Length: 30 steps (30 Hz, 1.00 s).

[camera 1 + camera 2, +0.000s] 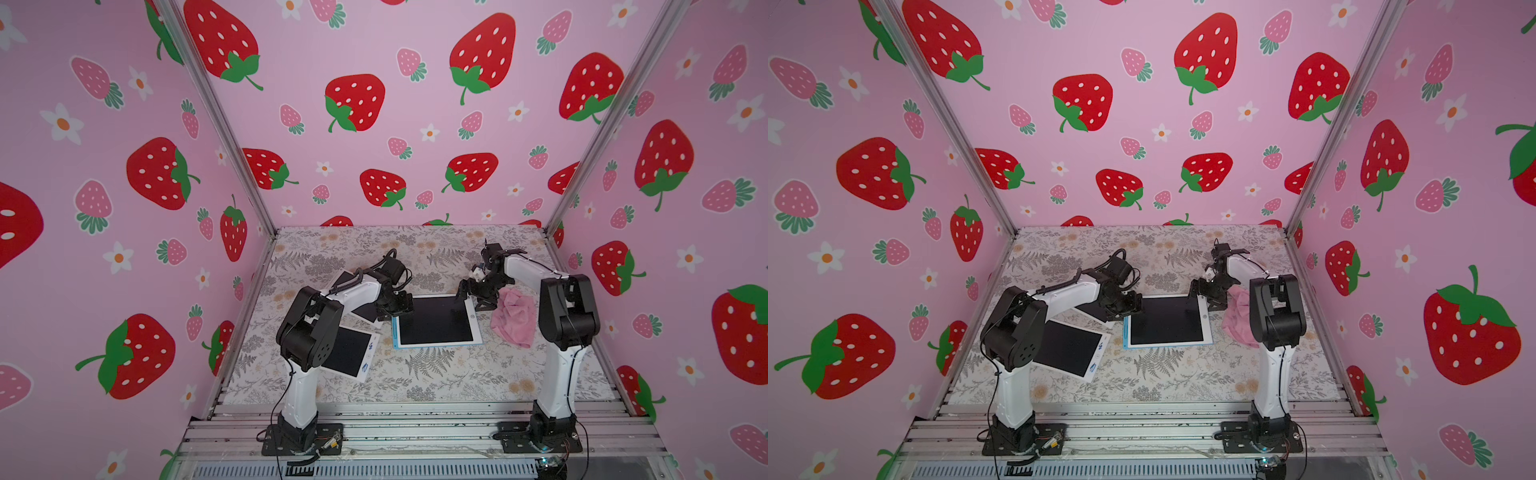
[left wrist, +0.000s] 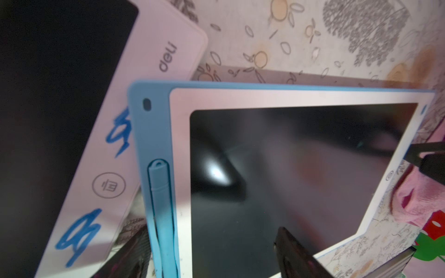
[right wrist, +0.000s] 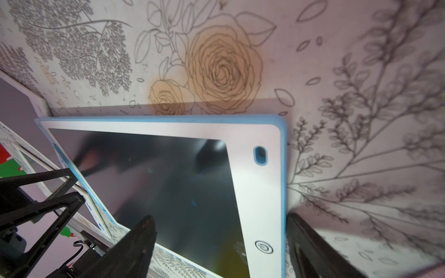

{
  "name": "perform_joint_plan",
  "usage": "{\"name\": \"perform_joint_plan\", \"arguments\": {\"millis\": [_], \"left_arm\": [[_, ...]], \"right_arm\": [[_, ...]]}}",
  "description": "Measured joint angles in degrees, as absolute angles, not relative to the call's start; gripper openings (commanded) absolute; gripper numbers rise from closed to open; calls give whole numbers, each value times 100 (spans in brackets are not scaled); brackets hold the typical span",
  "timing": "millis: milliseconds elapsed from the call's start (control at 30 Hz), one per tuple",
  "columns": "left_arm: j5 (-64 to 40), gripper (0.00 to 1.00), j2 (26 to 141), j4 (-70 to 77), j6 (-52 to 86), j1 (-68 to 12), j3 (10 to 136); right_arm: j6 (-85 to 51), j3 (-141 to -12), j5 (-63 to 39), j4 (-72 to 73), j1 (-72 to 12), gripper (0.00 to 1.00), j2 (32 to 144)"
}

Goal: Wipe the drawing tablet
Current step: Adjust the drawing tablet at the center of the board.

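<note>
Your blue-framed drawing tablet [image 1: 436, 322] lies flat mid-table on the floral cloth [image 1: 436, 374], screen dark. Left gripper [image 1: 392, 309] sits over its stylus-side edge, jaws apart, one finger either side of that edge. Right gripper [image 1: 471, 297] straddles the opposite edge, jaws apart, nothing held. Pink rag [image 1: 514, 318] lies crumpled just beside the tablet, near your right arm. A white tablet [image 1: 353, 353] lies under your left arm.

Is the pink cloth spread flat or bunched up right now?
Bunched up. In both top views the pink cloth lies crumpled in folds on the table, beside the blue-framed drawing tablet; neither claw holds it.
</note>
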<state>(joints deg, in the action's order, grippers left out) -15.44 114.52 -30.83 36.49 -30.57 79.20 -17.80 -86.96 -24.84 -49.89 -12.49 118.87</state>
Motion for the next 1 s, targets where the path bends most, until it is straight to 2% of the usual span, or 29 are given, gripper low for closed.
{"name": "perform_joint_plan", "arguments": {"millis": [533,1000], "left_arm": [[-1640,81,11201,-2543,3472,-2978,7448],[-2821,76,10759,-696,3756,-2375,6233]], "right_arm": [[-1804,-8687,-2484,-4974,-1249,87,11891],[-1820,-8569,-2995,-4842,-1009,85,11893]]}}
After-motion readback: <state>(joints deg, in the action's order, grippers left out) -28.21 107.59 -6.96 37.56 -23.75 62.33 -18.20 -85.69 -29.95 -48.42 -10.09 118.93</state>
